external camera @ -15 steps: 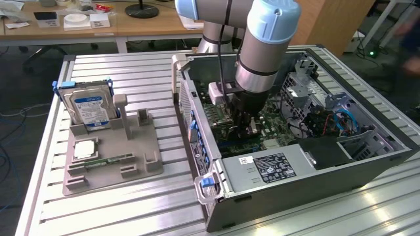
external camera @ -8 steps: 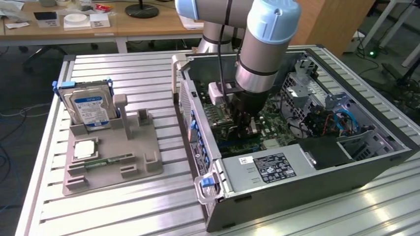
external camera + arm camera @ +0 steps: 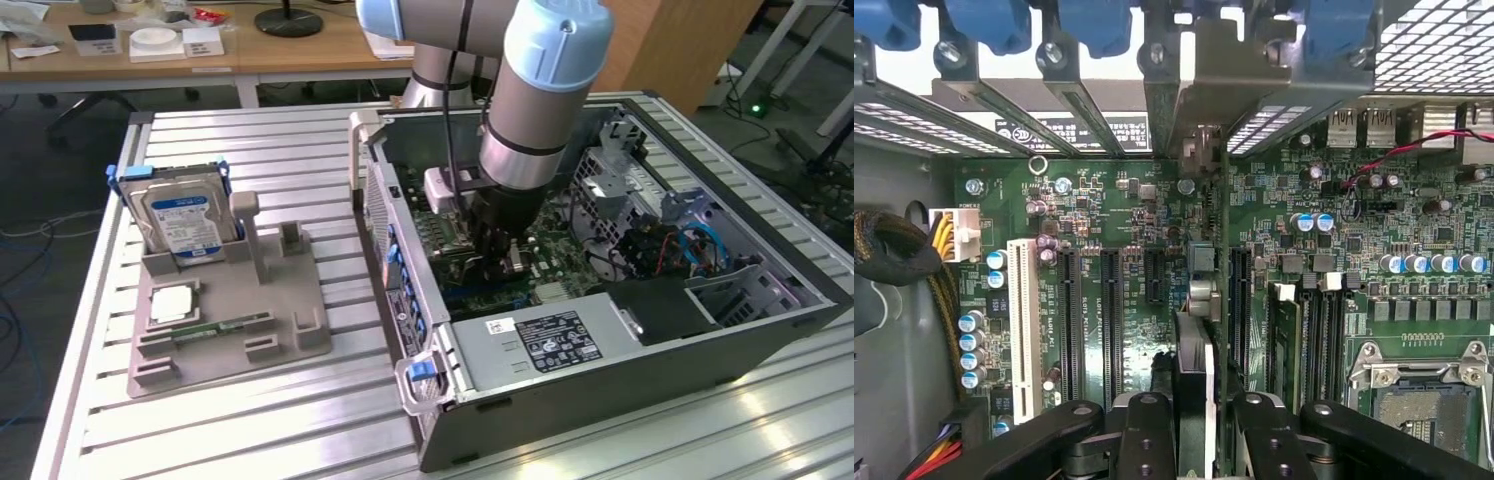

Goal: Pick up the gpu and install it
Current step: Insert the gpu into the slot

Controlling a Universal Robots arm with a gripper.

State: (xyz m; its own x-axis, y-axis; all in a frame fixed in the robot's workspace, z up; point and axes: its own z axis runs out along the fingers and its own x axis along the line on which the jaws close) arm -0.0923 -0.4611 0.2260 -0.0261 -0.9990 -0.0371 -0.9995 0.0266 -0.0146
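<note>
Gripper (image 3: 1204, 430) clamps the gpu (image 3: 1195, 352) inside the open case (image 3: 641, 372) — over the motherboard (image 3: 1124, 215); hard drive (image 3: 184, 222) in holder (image 3: 256, 312).

**Plenty of print, none of it legible**

The hard drive (image 3: 180, 215) carries a blue-and-white label (image 3: 183, 225); its lines of print are too small to read. On the power supply (image 3: 487, 360) sits a black-and-white rating label (image 3: 547, 341) with rows of tiny marks, and beside it a small white sticker (image 3: 497, 325), both unreadable. In the wrist view, fine white lettering (image 3: 1086, 330) runs between the slots of the motherboard (image 3: 1134, 210), near the gpu (image 3: 1194, 390), and a black-and-white sticker (image 3: 1074, 130) shows behind the slot bars. No word can be made out.
</note>
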